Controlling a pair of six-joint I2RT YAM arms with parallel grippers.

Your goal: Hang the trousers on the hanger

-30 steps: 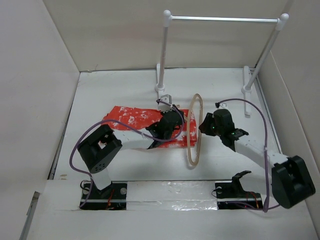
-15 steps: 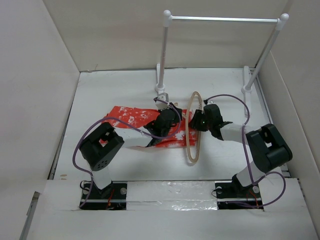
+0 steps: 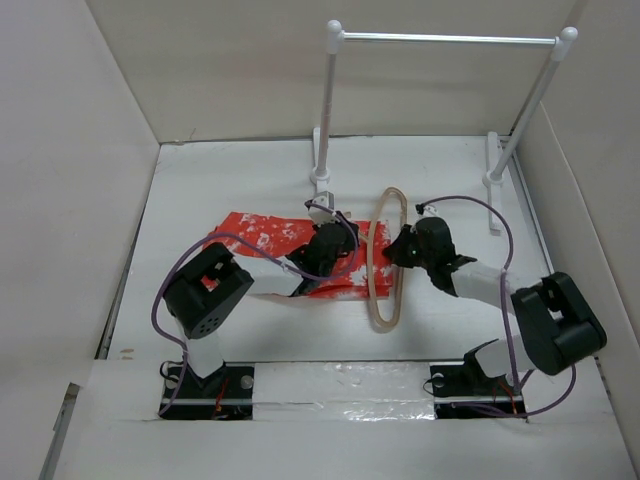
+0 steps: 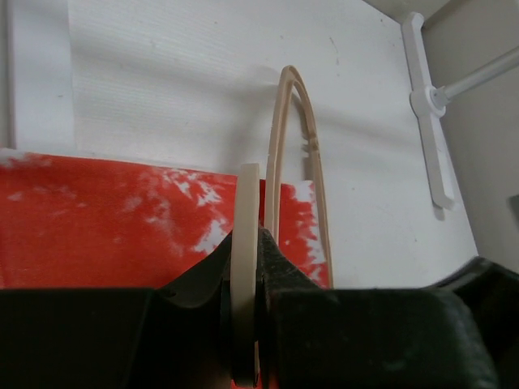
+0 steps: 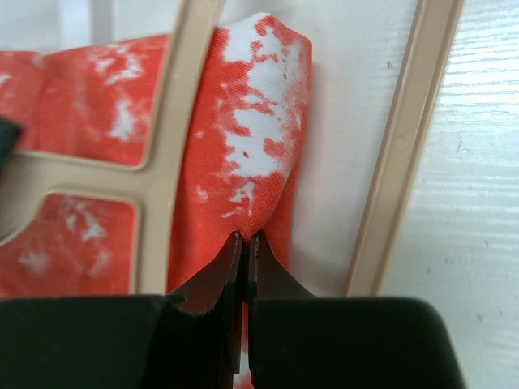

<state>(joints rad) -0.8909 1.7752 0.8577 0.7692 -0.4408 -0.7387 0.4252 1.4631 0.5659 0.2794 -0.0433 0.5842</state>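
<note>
The orange-red trousers [image 3: 262, 236] lie folded flat on the white table, their right end reaching into the beige hanger [image 3: 383, 326], which stands on edge as a narrow loop. My left gripper [image 3: 330, 243] rests over the trousers' right part and is shut on a flat beige piece of the hanger [image 4: 246, 203]. From the right, my right gripper [image 3: 400, 250] reaches through the loop. In the right wrist view its jaws [image 5: 246, 237] are shut, pinching the folded edge of the trousers [image 5: 243, 121] between two hanger bars [image 5: 403, 154].
A white rack with a metal rail [image 3: 445, 40] stands at the back, its feet [image 3: 320, 165] on the table behind the hanger. One foot [image 4: 426, 105] shows in the left wrist view. White walls close in both sides.
My right arm has swung in to the hanger and its jaws have closed on the trousers' edge. The left gripper has shifted slightly left, still gripping the hanger.
</note>
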